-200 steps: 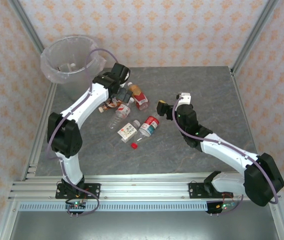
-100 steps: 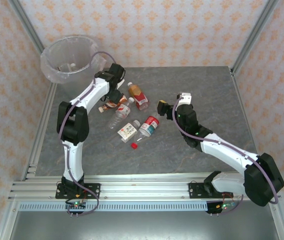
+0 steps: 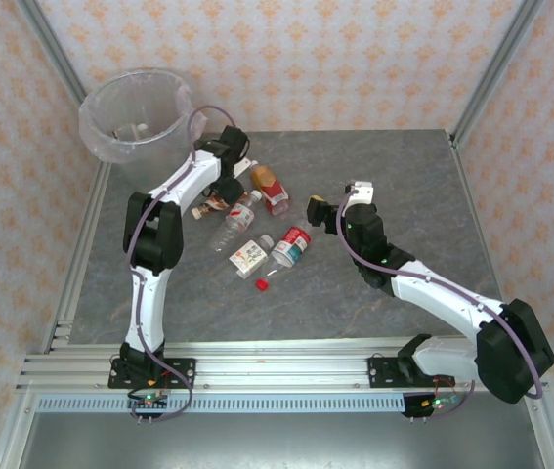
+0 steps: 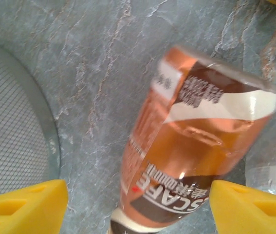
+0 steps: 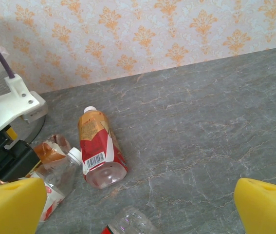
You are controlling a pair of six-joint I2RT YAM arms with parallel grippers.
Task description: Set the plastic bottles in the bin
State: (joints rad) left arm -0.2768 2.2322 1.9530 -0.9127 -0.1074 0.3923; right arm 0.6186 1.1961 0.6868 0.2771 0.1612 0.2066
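An amber coffee bottle (image 4: 191, 141) with a brown and white label lies on the grey table between the fingers of my left gripper (image 4: 138, 209). The jaws are open, with a gap on each side of the bottle. From above, my left gripper (image 3: 226, 188) sits over this bottle (image 3: 216, 204), just right of the bin (image 3: 138, 117). More bottles lie nearby: a red-and-orange labelled one (image 3: 271, 188), a clear one (image 3: 239, 217), a white-and-red labelled one (image 3: 249, 256) and a red-labelled one (image 3: 293, 244). My right gripper (image 3: 318, 210) hovers open and empty right of the pile.
A red cap (image 3: 261, 284) is on the neck of the red-labelled clear bottle. The bin's base (image 4: 11, 141) is close on the left of the left gripper. Metal frame posts (image 3: 482, 78) and patterned walls bound the table. In the right wrist view the red-labelled bottle (image 5: 96, 148) lies ahead.
The left arm's elbow has swung up and right toward the bin, and its gripper has shifted slightly left over the amber bottle. The right arm and the bottles have not moved.
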